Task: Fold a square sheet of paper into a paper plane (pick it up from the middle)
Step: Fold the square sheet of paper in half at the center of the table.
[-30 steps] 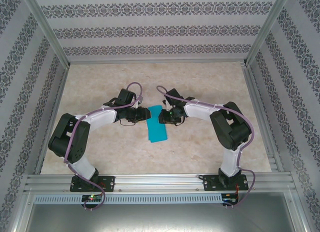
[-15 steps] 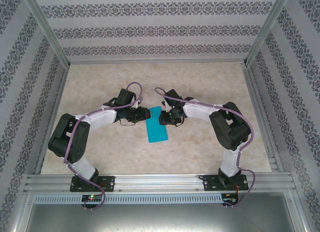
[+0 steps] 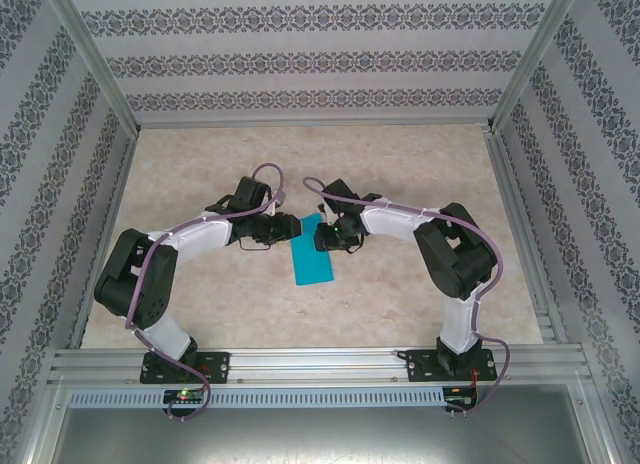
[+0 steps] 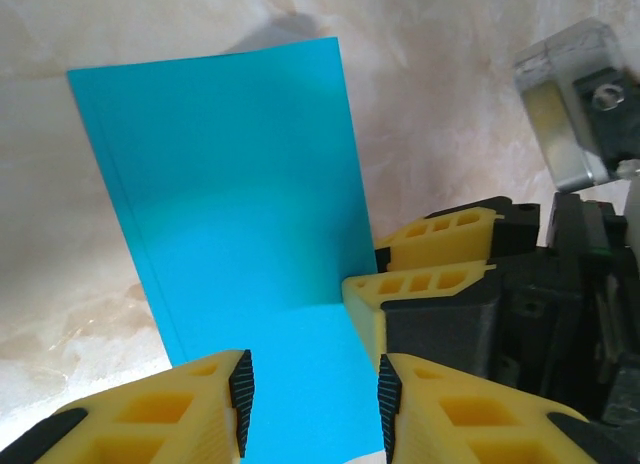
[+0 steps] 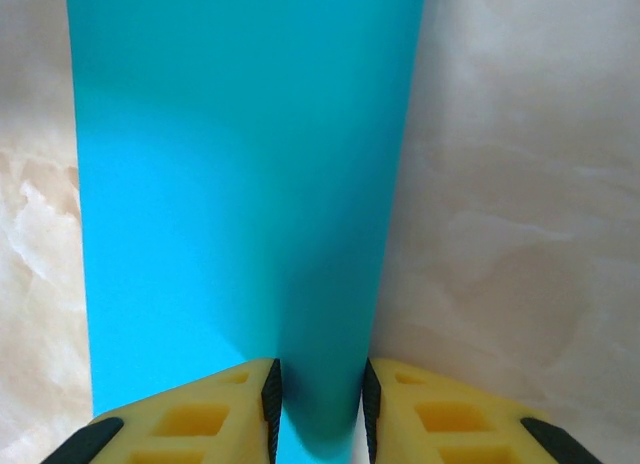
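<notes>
Two-handed at the far end of the square sheet of paper (image 3: 313, 264), doubled into a strip flat on the table (image 3: 420, 174), long axis running near-to-far, slightly slanted. Reaching in low from either side, elbows bent outward: left hand (image 3: 287, 227) part-open above the paper, right hand (image 3: 322, 234) lower, part-open astride the paper's end, not visibly pinching.

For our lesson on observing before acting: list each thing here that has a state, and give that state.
square sheet of paper: folded in half, on the table.
left gripper: jaws apart, empty, above the paper.
right gripper: jaws narrowly apart, paper between them.
</notes>
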Robot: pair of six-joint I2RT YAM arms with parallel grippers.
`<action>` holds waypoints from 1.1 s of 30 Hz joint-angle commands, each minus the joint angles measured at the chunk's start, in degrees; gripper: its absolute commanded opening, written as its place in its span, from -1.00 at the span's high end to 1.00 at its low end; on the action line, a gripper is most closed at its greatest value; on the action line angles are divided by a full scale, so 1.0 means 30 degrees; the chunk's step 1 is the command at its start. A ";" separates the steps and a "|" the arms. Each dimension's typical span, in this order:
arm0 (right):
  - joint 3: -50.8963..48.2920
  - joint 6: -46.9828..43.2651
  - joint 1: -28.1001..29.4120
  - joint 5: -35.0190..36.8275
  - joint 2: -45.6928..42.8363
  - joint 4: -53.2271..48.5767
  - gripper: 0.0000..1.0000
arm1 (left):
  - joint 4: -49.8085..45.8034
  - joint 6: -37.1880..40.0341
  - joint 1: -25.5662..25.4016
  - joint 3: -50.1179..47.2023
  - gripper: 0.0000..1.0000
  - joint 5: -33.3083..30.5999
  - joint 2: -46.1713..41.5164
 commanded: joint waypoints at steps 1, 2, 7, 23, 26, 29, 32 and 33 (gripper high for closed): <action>0.0448 -0.0538 0.0191 0.0555 0.0320 -0.0639 0.39 | -0.0459 -0.0041 0.0098 -0.0412 0.17 -0.0237 -0.0687; 0.0462 -0.0500 0.0218 0.0530 0.0330 -0.0594 0.39 | -0.0436 -0.0034 0.0095 -0.0395 0.17 -0.0226 -0.0692; 0.0594 -0.0351 0.0305 0.0747 0.0499 -0.0741 0.38 | -0.0487 -0.0032 0.0117 -0.0419 0.17 -0.0268 -0.0746; 0.0617 0.0497 0.0366 0.0643 0.0645 -0.0187 0.33 | -0.0426 -0.0089 0.0108 -0.0397 0.17 -0.0176 -0.0658; 0.0624 0.0606 0.0352 0.0687 0.0704 -0.0179 0.33 | -0.0422 -0.0101 0.0104 -0.0446 0.16 -0.0158 -0.0675; 0.0565 0.0956 0.0305 0.0629 0.0689 -0.0039 0.33 | -0.0403 -0.0136 0.0120 -0.0498 0.17 -0.0178 -0.0684; 0.0550 0.1112 0.0323 0.0593 0.0704 0.0049 0.32 | -0.0329 -0.0198 0.0097 -0.0603 0.17 -0.0206 -0.0701; 0.0593 0.1130 0.0329 0.0585 0.0754 0.0049 0.32 | -0.0338 -0.0195 0.0108 -0.0600 0.16 -0.0209 -0.0700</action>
